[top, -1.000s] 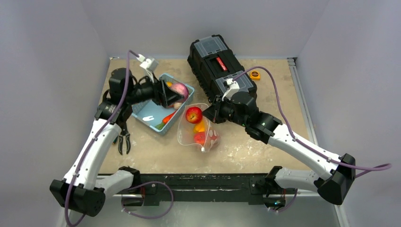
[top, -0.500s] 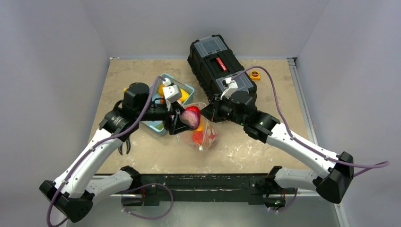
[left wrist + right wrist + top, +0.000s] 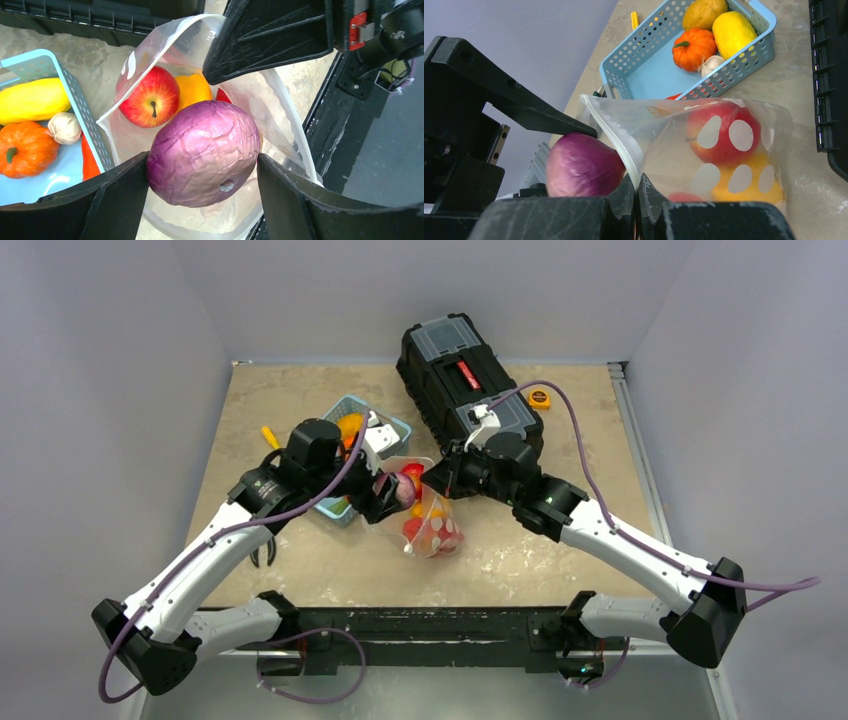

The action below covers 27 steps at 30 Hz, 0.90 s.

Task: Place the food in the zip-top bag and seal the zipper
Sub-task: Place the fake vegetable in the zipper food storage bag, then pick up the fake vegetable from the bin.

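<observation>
My left gripper [image 3: 202, 172] is opening to let go of a purple onion [image 3: 204, 152] over the open mouth of the clear dotted zip-top bag [image 3: 280, 120]. The onion also shows in the top view [image 3: 402, 490] and the right wrist view [image 3: 583, 166]. Inside the bag lie a red apple [image 3: 150, 96], a yellow-orange piece [image 3: 193, 89] and a red piece [image 3: 418, 530]. My right gripper [image 3: 637, 195] is shut on the bag's white zipper edge [image 3: 616, 136] and holds the mouth up and open. The dotted bag wall [image 3: 724, 150] faces the right wrist camera.
The light-blue basket [image 3: 651, 75] left of the bag holds a small pumpkin [image 3: 694, 47], a yellow piece [image 3: 732, 31], a garlic bulb [image 3: 710, 64] and a tan piece [image 3: 704, 11]. A black toolbox [image 3: 460, 370] stands behind the bag. An orange tape measure [image 3: 539, 397] lies at back right.
My left arm has carried the purple onion from the basket rightward to the bag's mouth. The right gripper keeps its hold on the bag edge; the bag has shifted slightly.
</observation>
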Motion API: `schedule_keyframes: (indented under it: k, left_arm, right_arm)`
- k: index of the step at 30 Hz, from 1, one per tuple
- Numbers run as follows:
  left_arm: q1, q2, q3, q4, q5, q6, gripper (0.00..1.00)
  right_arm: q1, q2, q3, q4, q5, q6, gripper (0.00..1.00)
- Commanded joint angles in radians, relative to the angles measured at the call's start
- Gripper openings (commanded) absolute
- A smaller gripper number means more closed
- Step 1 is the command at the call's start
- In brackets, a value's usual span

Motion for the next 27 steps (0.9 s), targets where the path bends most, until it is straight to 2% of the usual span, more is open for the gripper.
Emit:
schedule_keyframes:
  k: [1, 8, 16, 23, 27]
  left_arm:
    - [-0.005, 0.009, 0.029, 0.022, -0.038, 0.012, 0.76]
    - [-0.005, 0.011, 0.023, 0.031, -0.051, 0.0, 0.82]
    - [-0.004, -0.036, 0.009, 0.049, -0.113, -0.003, 0.83]
    - [-0.004, -0.198, -0.089, 0.183, -0.269, -0.027, 0.84]
    - [-0.003, -0.295, -0.138, 0.239, -0.419, -0.049, 0.84]
  right_arm:
    - [0.005, -0.022, 0.005, 0.075, -0.024, 0.012, 0.0]
    - [0.005, -0.022, -0.002, 0.085, -0.034, 0.019, 0.0]
    - [0.004, -0.015, -0.007, 0.097, -0.046, 0.021, 0.0]
    - [0.004, -0.01, 0.003, 0.088, -0.058, 0.018, 0.0]
    - [0.004, -0.019, -0.019, 0.094, -0.051, 0.017, 0.0]
